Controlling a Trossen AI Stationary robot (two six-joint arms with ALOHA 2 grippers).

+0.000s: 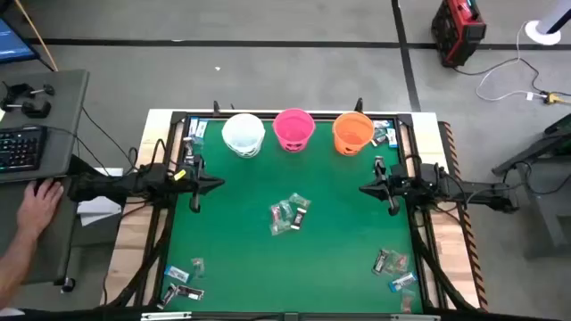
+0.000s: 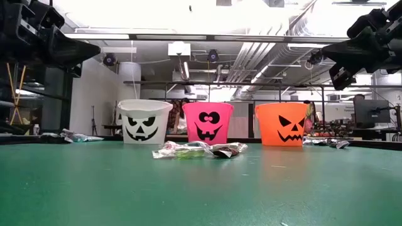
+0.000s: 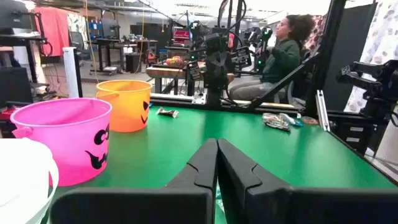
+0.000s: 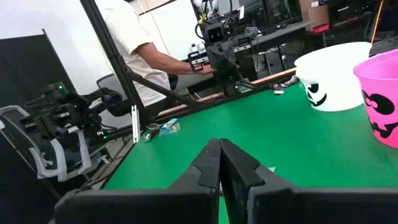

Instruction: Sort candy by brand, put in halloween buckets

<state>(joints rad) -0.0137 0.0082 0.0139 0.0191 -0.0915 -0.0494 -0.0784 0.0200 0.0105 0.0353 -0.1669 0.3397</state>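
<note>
Three halloween buckets [image 1: 294, 130] lined up along far edge of tabletop [image 1: 241, 250], beyond both jaws, mouths up so we can drop in. Left gripper [image 1: 198, 185] and right gripper [image 1: 382, 187] hover at opposite sides, jaws closed, empty. Candy [image 1: 289, 214] piled between them, more near corners, well apart. We judge sorting not begun.

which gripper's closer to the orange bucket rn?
Right. The right gripper sits just below-right of the orange bucket in the high view; the left gripper is across the table, nearer the white bucket.
</note>
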